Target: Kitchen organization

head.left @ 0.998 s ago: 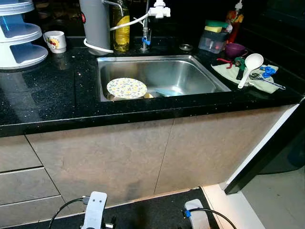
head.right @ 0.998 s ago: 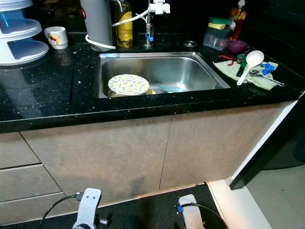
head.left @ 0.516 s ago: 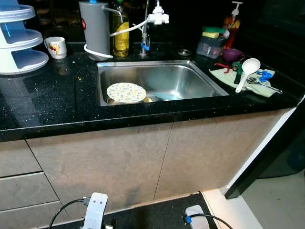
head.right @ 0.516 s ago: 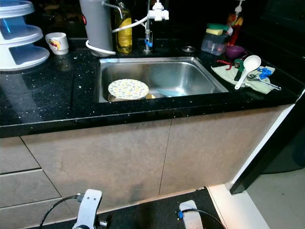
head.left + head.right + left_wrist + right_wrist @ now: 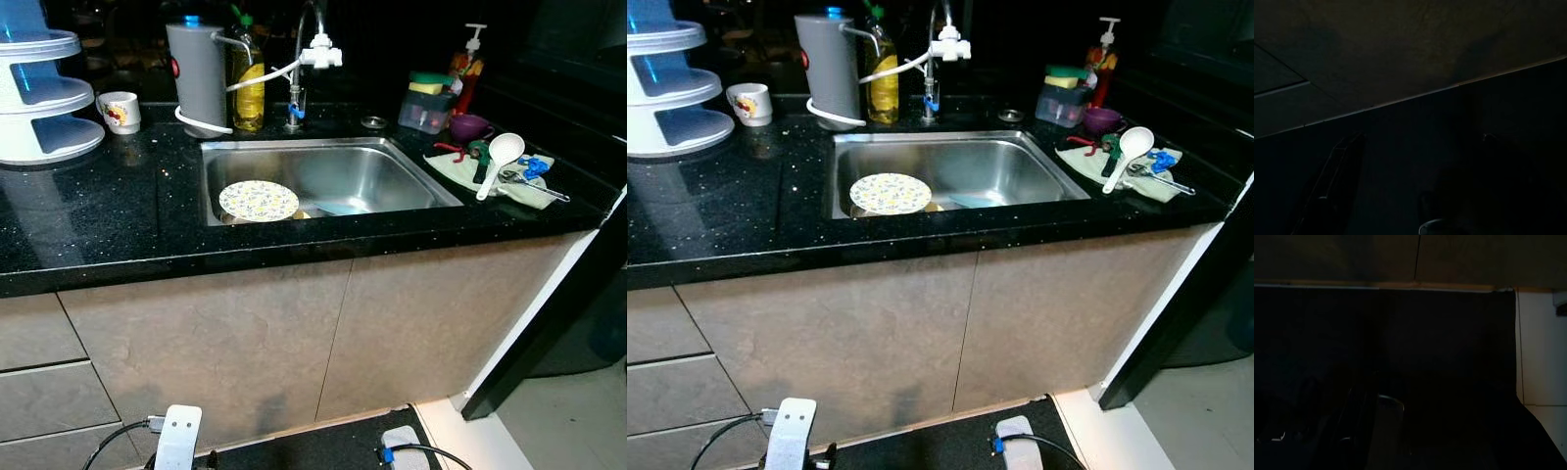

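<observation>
The robot faces a black speckled tabletop point(image 5: 98, 215) with one steel sink point(image 5: 353, 171) set into it, and in that sink lies one round floral plate point(image 5: 259, 200) toward the robot's left, with a pale blue item point(image 5: 338, 209) just beside it (too little shows to name it). Behind the sink stand one grey cylinder point(image 5: 197, 78) with a white hose, one bottle of yellow liquid point(image 5: 249, 90) just beside it, and one faucet point(image 5: 304, 59) with a white fitting. Far to the left sits one white mug point(image 5: 120, 111) near a white tiered rack point(image 5: 44, 98). To the right, one clear box point(image 5: 424, 110) holds sponges, yellow and green stacked; one pump bottle point(image 5: 468, 64) stands behind it and one purple bowl point(image 5: 470, 126) beside it. One green cloth point(image 5: 534, 188) carries a white ladle point(image 5: 496, 159) and a few small utensils. Both arms hang low before the cabinet doors point(image 5: 294, 343). The left pincer point(image 5: 1332, 196) and right pincer point(image 5: 1359, 426) show as dark shapes in the wrist views, and their opening cannot be told.
</observation>
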Controlling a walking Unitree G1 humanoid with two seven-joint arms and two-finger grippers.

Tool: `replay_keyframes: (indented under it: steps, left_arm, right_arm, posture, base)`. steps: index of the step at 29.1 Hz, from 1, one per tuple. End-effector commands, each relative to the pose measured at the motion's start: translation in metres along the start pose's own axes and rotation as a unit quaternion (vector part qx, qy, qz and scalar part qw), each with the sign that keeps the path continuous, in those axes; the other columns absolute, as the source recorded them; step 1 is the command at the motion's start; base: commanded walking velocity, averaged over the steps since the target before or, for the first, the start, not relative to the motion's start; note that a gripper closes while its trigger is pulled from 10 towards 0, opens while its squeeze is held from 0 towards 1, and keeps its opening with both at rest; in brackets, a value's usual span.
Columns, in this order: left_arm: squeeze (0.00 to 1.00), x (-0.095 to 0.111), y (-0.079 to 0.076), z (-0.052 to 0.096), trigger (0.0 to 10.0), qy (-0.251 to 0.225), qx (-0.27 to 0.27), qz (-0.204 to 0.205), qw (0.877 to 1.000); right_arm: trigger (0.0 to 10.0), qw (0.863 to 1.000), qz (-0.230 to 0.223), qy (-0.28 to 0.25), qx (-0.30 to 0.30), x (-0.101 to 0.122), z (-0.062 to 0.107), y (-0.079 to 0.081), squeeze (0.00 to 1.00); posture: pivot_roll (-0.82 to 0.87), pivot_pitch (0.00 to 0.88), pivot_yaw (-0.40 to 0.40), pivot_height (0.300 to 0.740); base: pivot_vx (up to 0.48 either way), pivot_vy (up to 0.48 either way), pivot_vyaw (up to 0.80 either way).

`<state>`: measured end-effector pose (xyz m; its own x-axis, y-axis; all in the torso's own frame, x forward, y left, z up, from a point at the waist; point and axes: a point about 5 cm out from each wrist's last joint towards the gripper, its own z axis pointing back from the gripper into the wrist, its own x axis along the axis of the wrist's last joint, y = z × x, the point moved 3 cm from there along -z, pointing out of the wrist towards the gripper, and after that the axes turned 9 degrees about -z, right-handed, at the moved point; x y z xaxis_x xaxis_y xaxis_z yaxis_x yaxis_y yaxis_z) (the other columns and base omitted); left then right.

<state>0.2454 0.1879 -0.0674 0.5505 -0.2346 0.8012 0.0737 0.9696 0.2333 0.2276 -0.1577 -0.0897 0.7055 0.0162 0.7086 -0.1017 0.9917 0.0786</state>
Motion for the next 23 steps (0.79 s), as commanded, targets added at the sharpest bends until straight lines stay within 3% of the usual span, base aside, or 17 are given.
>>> replay_keyframes:
  steps: [1, 12, 23]
  left_arm:
    - [0.00, -0.006, 0.001, 0.002, 10.0, 0.005, -0.004, -0.009, 1.000]
    - [0.00, -0.019, 0.015, 0.005, 10.0, 0.039, 0.027, 0.001, 0.999]
    - [0.00, -0.023, 0.007, 0.007, 10.0, 0.043, 0.012, 0.006, 0.999]
  right_arm:
    - [10.0, 1.000, -0.011, 0.008, -0.004, -0.005, 0.001, -0.001, 0.00]
    - [10.0, 0.999, -0.034, 0.019, -0.001, -0.014, 0.002, 0.005, 0.00]
    - [10.0, 0.998, -0.063, 0.016, -0.012, -0.020, 0.004, 0.004, 0.00]
  posture:
    - [-0.03, 0.066, -0.099, 0.740]
    - [-0.03, 0.078, -0.068, 0.740]
    - [-0.05, 0.057, -0.025, 0.740]
  base:
    - [0.000, 0.000, 0.00]
    - [0.000, 0.000, 0.00]
    - [0.000, 0.000, 0.00]
